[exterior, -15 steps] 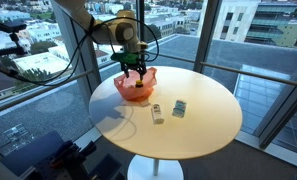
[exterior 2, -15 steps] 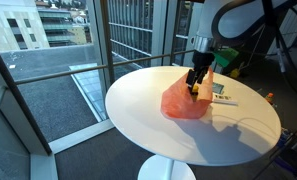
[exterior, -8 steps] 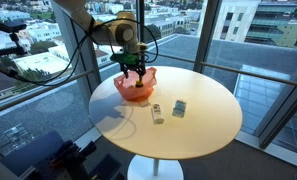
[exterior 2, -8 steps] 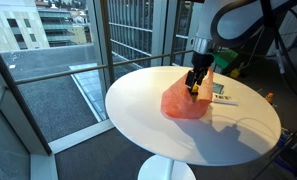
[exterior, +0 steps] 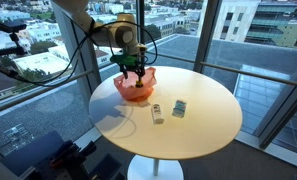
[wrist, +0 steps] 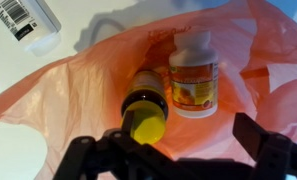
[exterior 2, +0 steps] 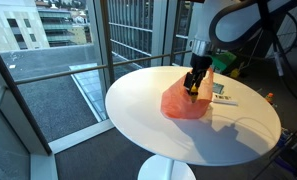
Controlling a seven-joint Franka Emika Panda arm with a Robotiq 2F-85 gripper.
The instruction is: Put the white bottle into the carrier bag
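**Step:** placement, judged complete. The white bottle [wrist: 193,75] lies inside the carrier bag [wrist: 88,80], just beside a yellow-capped brown bottle [wrist: 146,112].
**Fingers** [wrist: 270,145]: spread wide, holding nothing, poised over the bag's mouth.
**Next move:** likely a straight lift clear of the wavy rim.
**Room:** the bag sits near the desk [exterior: 203,115] edge. A pale bottle [exterior: 157,114] and a small box [exterior: 178,108] lie apart, toward the centre.
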